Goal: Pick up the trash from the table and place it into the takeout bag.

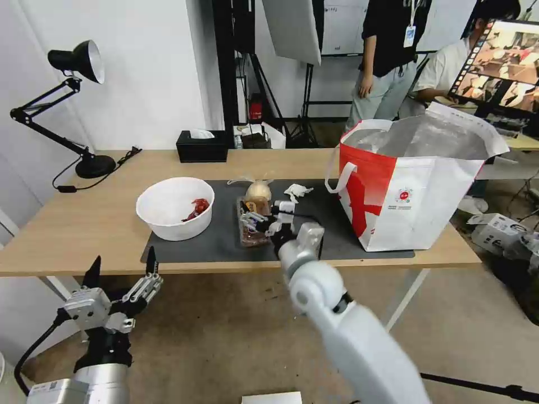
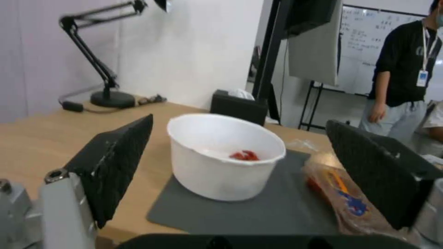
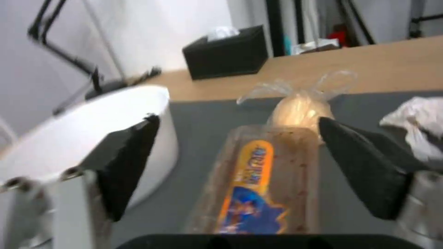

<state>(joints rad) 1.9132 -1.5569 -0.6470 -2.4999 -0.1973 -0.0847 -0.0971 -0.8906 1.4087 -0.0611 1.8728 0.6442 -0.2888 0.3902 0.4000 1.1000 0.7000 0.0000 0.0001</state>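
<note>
On the table [image 1: 78, 224], a white bowl [image 1: 175, 207] with red shell scraps [image 1: 196, 208] sits on the left of the dark mat [image 1: 219, 247]. Beside it lie the clear food box [image 1: 251, 231], the clear bag with a beige lump [image 1: 258, 191] and a crumpled tissue [image 1: 296, 192]. The red-and-white takeout bag [image 1: 410, 196] stands open at the right end. My right gripper [image 1: 263, 220] hovers open just over the food box [image 3: 263, 180], one finger on each side. My left gripper [image 1: 120, 270] is open in front of the table's front edge, facing the bowl [image 2: 226, 155].
A black tissue box [image 1: 202, 146] and a black desk lamp [image 1: 94, 165] stand along the far left side of the table. Its cable [image 1: 67, 188] trails on the wood. Boxes [image 1: 497, 231] lie on the floor to the right of the takeout bag.
</note>
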